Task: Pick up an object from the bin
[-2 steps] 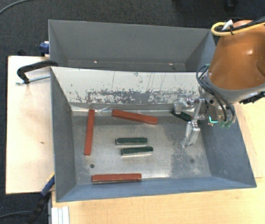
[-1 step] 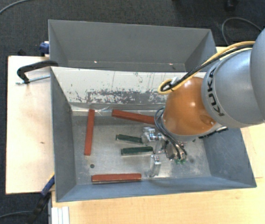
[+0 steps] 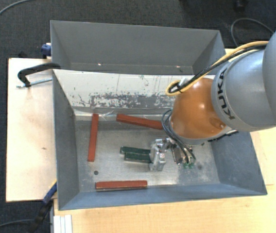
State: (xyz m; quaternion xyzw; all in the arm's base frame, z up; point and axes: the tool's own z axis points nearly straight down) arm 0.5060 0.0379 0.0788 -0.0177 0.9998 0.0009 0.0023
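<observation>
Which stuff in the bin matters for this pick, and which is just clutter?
In play: gripper; green block, nearest it, likely the target; bin.
Lying about: left red stick; back red stick; front red stick.

robot lab: kuka arm (image 3: pixel 254 89), grey metal bin (image 3: pixel 128 47), dark carpet floor (image 3: pixel 11 33)

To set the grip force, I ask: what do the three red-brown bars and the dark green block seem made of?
Red-brown bars: matte, evenly coloured, straight-edged, perhaps painted wood or plastic. Dark green block: faint pale sheen on top, probably plastic. The look leaves both open.
</observation>
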